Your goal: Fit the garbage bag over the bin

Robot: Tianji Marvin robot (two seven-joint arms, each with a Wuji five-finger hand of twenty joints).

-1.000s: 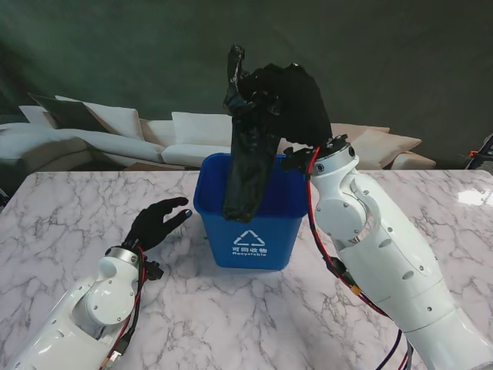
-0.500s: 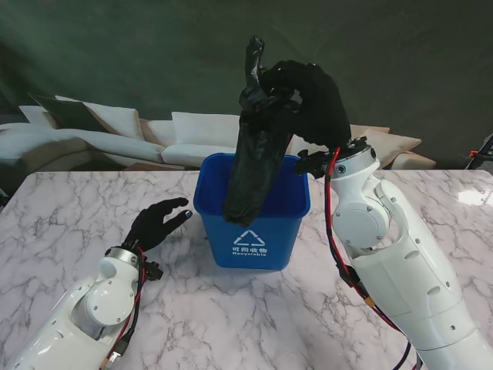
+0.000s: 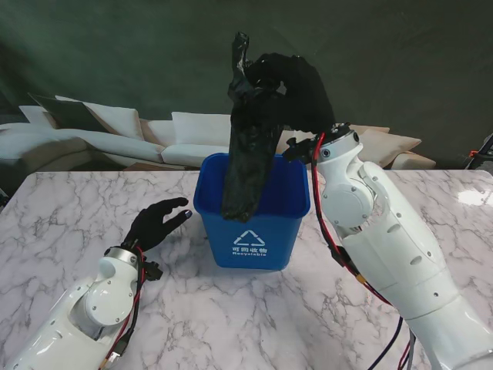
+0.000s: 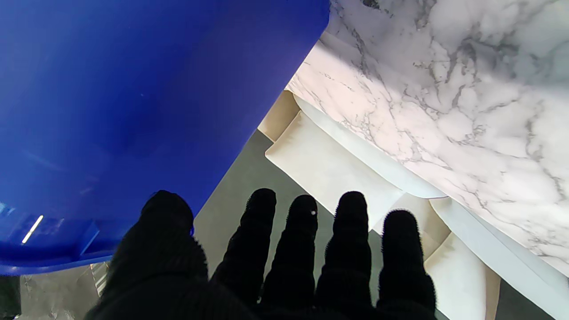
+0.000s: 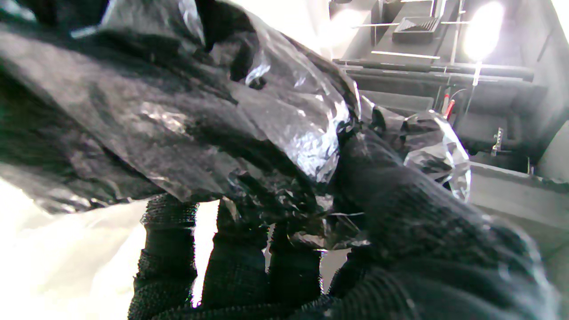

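- Right hand [image 3: 296, 85]: fingers [image 5: 169, 240] curled tight on the bunched top of the garbage bag [image 3: 248, 150], held high above the bin [image 3: 250, 212].
- Left hand [image 3: 154, 222]: fingers [image 4: 351, 231] spread, holding nothing, just beside the bin's wall at its 9 o'clock side.
- Bag: hangs unopened, its lower end over the bin's near rim.
- Progress: early; mouth not yet spread or folded over the rim.
- Table [image 3: 69, 216]: carries the bin.

Stand view is lit pretty evenly and stays sharp, though the backdrop behind the blue bin [image 3: 251, 208] goes dim, and there's a bright glare patch on the marble table [image 3: 474, 196] far right of the bin. Left wrist view is crisp. Right wrist view is rough: blown-out white around the garbage bag [image 5: 186, 120], shiny highlights, soft close up.
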